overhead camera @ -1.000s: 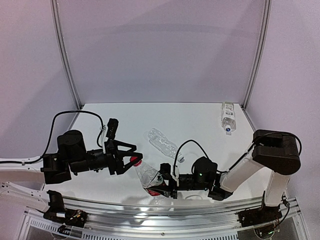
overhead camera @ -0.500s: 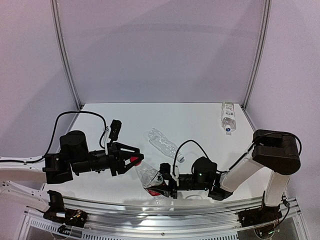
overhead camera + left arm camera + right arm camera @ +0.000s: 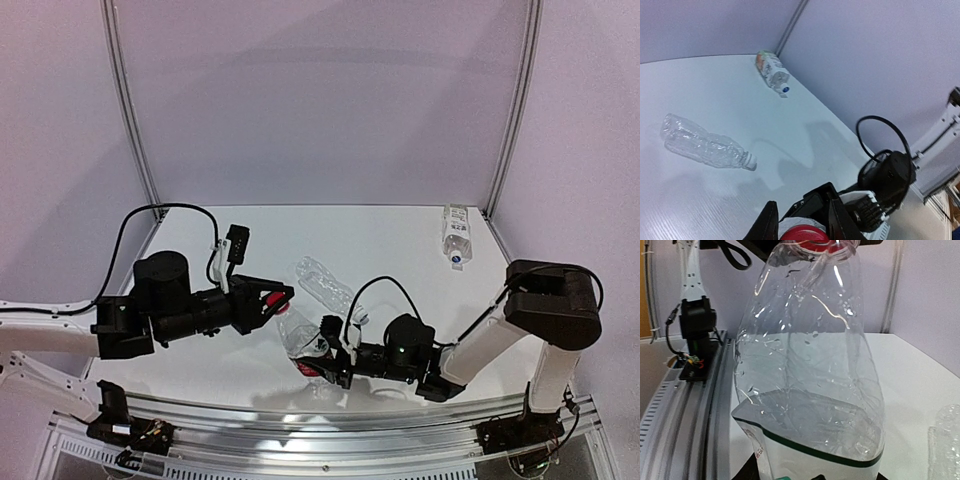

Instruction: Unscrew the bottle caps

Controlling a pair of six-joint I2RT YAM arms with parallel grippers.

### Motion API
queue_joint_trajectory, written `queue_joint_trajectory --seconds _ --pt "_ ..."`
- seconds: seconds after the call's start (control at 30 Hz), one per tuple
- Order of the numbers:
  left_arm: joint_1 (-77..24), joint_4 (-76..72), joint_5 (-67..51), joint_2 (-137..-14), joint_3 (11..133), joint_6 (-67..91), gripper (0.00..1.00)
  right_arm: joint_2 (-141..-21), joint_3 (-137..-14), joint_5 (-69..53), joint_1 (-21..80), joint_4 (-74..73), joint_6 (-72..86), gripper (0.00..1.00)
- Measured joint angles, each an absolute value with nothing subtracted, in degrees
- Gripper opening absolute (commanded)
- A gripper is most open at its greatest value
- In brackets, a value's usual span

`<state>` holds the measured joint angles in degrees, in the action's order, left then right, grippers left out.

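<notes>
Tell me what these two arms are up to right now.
The right gripper holds the small bottle by its lower body, while the left gripper is closed around its red cap, which sits on the neck. A ribbed bottle and a labelled bottle lie capped on the table, untouched.

The left arm (image 3: 150,312) lay stretched low from the left edge of the frame. Its left gripper (image 3: 268,300) pointed right, fingers (image 3: 768,226) pinched on the red cap (image 3: 804,233). The right arm (image 3: 490,335) sat folded at lower right, forearm running leftward, right gripper (image 3: 319,354) clamped around the bottle (image 3: 810,390) near its base.
</notes>
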<state>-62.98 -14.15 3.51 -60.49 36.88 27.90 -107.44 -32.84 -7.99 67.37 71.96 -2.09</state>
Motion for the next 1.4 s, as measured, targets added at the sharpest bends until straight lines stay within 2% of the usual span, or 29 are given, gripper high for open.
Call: queue_joint_trajectory --seconds 0.17,0.27,0.4,0.47,0.7,0.93,1.2,1.4 --pt "-64.73 -7.97 16.53 -64.75 41.76 36.60 0.12 -108.12 -34.30 5.21 69.82 69.84 -5.50 0.44" --pt "-64.69 -5.87 22.22 -66.78 43.03 40.56 0.20 -110.48 -37.10 12.51 71.33 68.36 -7.86 0.44" --pt "-64.66 -3.95 25.78 -67.94 43.44 43.90 0.53 -111.87 -38.54 17.32 72.14 66.78 -9.54 0.45" --pt "-64.84 -2.94 26.44 -67.90 43.42 45.23 0.65 -111.87 -38.63 18.50 72.27 66.74 -10.07 0.45" --pt "-66.28 -3.05 27.16 -62.85 40.56 43.09 0.98 -111.87 -38.87 19.79 72.31 66.72 -10.79 0.45" --pt "-67.44 -3.81 24.77 -54.59 38.81 34.87 0.99 -111.79 -38.72 15.90 72.23 66.76 -9.93 0.45" --pt "-67.46 -5.67 17.21 -45.78 33.43 25.34 0.95 -108.92 -33.98 -4.21 69.47 70.17 -5.37 0.45" --pt "-66.85 -6.83 10.63 -44.03 32.38 21.63 0.89 -108.84 -33.58 -13.04 68.40 72.12 -3.07 0.45"
